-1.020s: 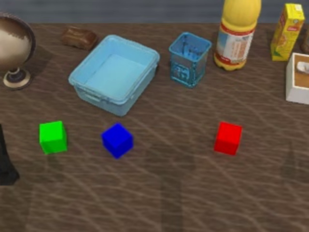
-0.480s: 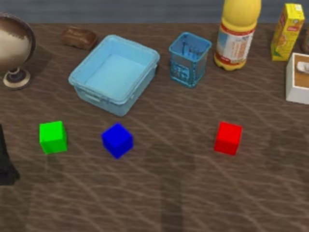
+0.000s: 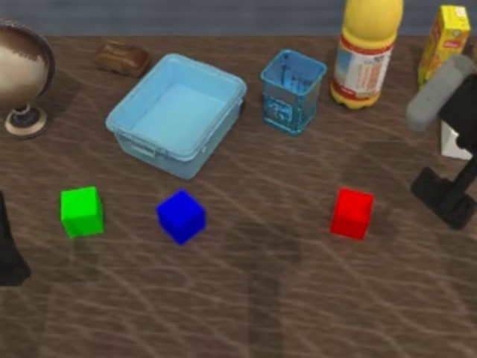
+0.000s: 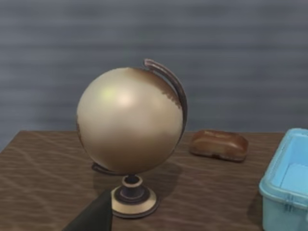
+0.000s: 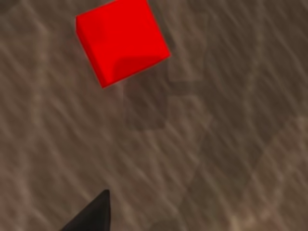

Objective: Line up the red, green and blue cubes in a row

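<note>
The red cube (image 3: 352, 213) sits on the table right of centre. The blue cube (image 3: 180, 216) and the green cube (image 3: 81, 211) lie to the left, roughly level with it. My right gripper (image 3: 447, 200) hangs at the right edge, open, to the right of the red cube and apart from it. In the right wrist view the red cube (image 5: 121, 41) lies ahead of one dark fingertip (image 5: 98, 211), with nothing held. My left gripper (image 3: 9, 257) is parked at the left edge, open, one fingertip (image 4: 96, 214) showing.
A pale blue tub (image 3: 119, 119) and a translucent blue cup (image 3: 292, 91) stand behind the cubes. A globe (image 3: 22, 71), a brown block (image 3: 121, 57), a yellow bottle (image 3: 367, 52), a juice carton (image 3: 441, 46) and a white box (image 3: 452, 143) line the back and right.
My right arm has come into the top view from the right edge, towards the red cube. The cubes and the left arm have not moved.
</note>
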Controlling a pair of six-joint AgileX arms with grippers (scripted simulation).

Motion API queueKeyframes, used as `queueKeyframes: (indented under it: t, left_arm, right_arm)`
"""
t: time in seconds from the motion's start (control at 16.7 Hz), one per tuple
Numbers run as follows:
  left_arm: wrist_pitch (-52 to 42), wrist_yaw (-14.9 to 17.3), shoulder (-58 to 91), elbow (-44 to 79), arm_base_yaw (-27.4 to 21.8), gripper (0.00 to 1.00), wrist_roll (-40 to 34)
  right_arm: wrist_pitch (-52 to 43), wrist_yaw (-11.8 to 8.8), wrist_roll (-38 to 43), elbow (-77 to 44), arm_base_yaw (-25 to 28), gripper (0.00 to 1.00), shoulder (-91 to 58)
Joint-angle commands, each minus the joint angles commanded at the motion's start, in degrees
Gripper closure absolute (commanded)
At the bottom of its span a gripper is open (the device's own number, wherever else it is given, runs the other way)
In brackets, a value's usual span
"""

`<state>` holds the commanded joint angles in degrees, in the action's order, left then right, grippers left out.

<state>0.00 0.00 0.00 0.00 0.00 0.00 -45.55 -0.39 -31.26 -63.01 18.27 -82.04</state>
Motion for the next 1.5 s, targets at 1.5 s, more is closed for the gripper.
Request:
queueKeyframes:
  t: [1.5]
  left_arm:
    - [0.0,0.0,0.0,0.0,0.0,0.0,0.0]
  right_arm:
    - [-2.37,0.58,-14.42,-22.53,8.31,0.0,-45.25]
